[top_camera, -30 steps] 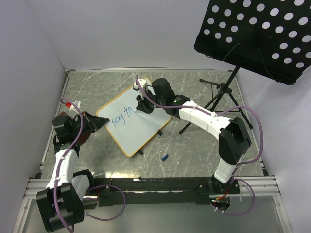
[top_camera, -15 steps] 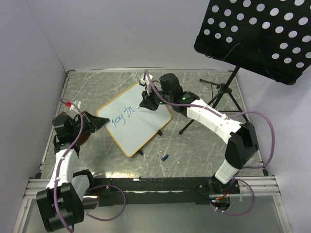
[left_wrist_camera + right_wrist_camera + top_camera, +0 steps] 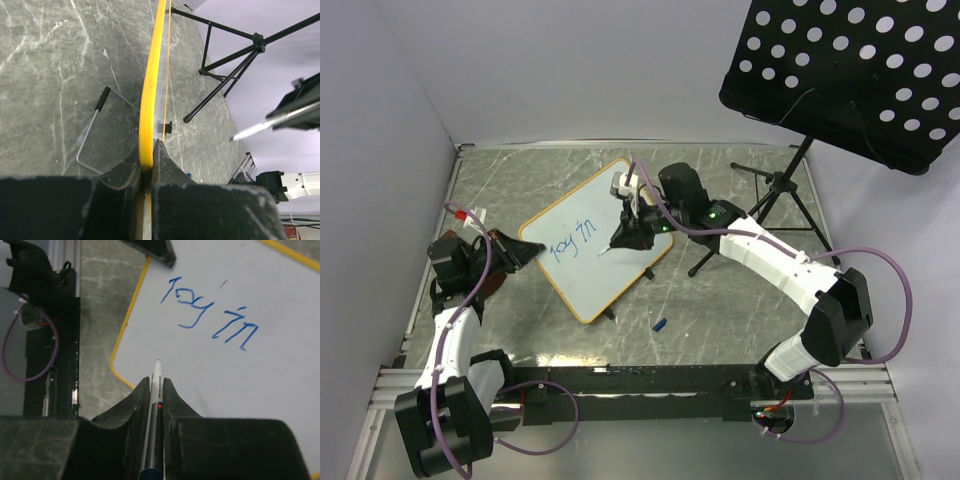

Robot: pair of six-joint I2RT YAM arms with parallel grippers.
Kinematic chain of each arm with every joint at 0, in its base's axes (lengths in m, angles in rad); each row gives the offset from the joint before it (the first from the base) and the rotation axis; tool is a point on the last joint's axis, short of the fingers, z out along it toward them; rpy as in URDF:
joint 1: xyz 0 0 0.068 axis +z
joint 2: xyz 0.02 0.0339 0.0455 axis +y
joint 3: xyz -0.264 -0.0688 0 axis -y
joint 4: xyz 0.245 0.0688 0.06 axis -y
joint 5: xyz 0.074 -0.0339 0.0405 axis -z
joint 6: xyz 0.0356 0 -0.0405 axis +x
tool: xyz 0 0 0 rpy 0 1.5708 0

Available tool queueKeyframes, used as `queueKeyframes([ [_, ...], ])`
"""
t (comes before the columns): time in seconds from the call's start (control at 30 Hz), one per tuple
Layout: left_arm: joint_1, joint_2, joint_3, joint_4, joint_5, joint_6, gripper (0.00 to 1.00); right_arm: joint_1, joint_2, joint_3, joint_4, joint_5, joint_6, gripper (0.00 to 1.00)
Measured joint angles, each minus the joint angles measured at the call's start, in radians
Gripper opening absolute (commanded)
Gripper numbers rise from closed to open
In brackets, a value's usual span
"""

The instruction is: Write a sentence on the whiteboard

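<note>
1. Board pos.: the whiteboard point(image 3: 595, 262) sits left of table centre in the top view, turned corner-on. The left gripper point(image 3: 147, 157) is closed tight on its yellow frame at the board's 9 o'clock corner.
2. The right gripper point(image 3: 156, 383) is pinched narrow on a marker point(image 3: 158, 369). The tip points to 12 o'clock in the wrist view, over bare white below the writing.
3. The sentence point(image 3: 207, 320) reads "joy in"; judged approx. one third done, line 2 pending.
4. Step in hand: start line 2 under "joy". Bring the tip down square to the surface w/ light pressure and short strokes. Stay clear of the frame at 7 o'clock. The left clamp must resist sideways push.
5. Tip-to-board contact: cannot tell in any view.
6. The left wrist view shows the board edge-on only, so the writing face is hidden and the board's tilt vs. the table is unclear.
7. Small blue item point(image 3: 660, 324) at the board's 5 o'clock: prob. the cap, too small to confirm.
</note>
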Motion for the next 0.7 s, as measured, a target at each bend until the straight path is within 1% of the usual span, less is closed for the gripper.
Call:
queueKeyframes([
  [0.1,0.0,0.0,0.0,0.002,0.0,0.0,0.01,0.01,-0.009,-0.03,-0.016,-0.018,0.006,0.0],
  [0.4,-0.008,-0.009,0.0,0.006,-0.001,0.005,0.01,0.037,-0.05,-0.033,-0.018,-0.049,0.008,0.0],
  [0.7,-0.015,-0.013,0.0,0.006,-0.006,0.013,0.01,0.037,-0.052,-0.039,-0.018,-0.056,-0.009,0.0],
])
